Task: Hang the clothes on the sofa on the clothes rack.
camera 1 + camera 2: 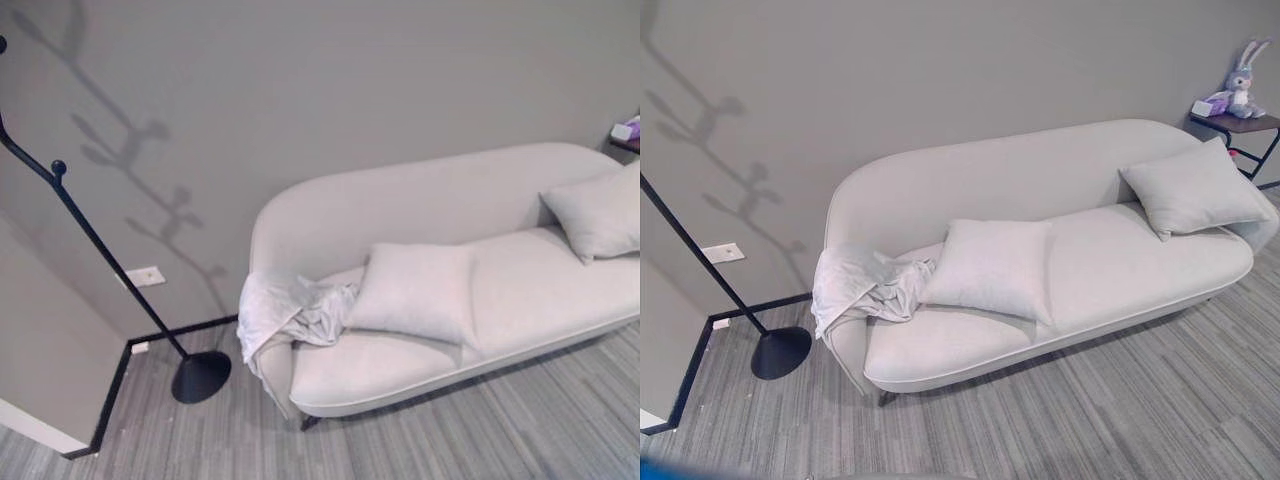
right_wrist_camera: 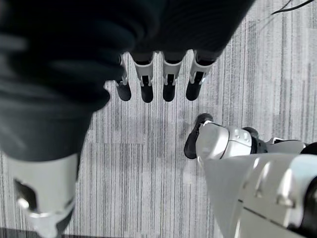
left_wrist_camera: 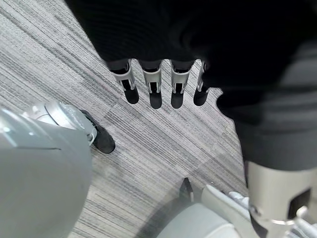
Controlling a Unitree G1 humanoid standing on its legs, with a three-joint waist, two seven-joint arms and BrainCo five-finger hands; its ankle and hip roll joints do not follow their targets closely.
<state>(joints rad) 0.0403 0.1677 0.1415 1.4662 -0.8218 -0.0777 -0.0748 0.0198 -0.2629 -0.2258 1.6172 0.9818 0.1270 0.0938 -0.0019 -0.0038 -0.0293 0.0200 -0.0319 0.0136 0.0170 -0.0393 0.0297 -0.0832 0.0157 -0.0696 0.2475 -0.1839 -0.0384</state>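
One pale garment (image 1: 290, 315) lies crumpled over the sofa's (image 1: 520, 290) left arm, beside a cushion (image 1: 415, 290). Your clothes rack (image 1: 95, 245) stands left. Both hands, left hand (image 3: 156, 82) and right hand (image 2: 158, 79), hang relaxed, fingers straight, empty.

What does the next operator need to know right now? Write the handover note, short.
Left hand: open, fingers relaxed, hanging over the floor, holding nothing.
Right hand: open, same posture over the floor, empty.
Clothes: a pale crumpled garment draped over the sofa arm at the end nearest the rack, beside a cushion.
Clothes rack: black pole with knobbed pegs, round base on the floor just beyond that sofa end; nothing hangs on the part in view.
Done: nothing yet; garment untouched.
Left: approach the sofa, pick up the garment, carry it to the rack and hang it on a peg.
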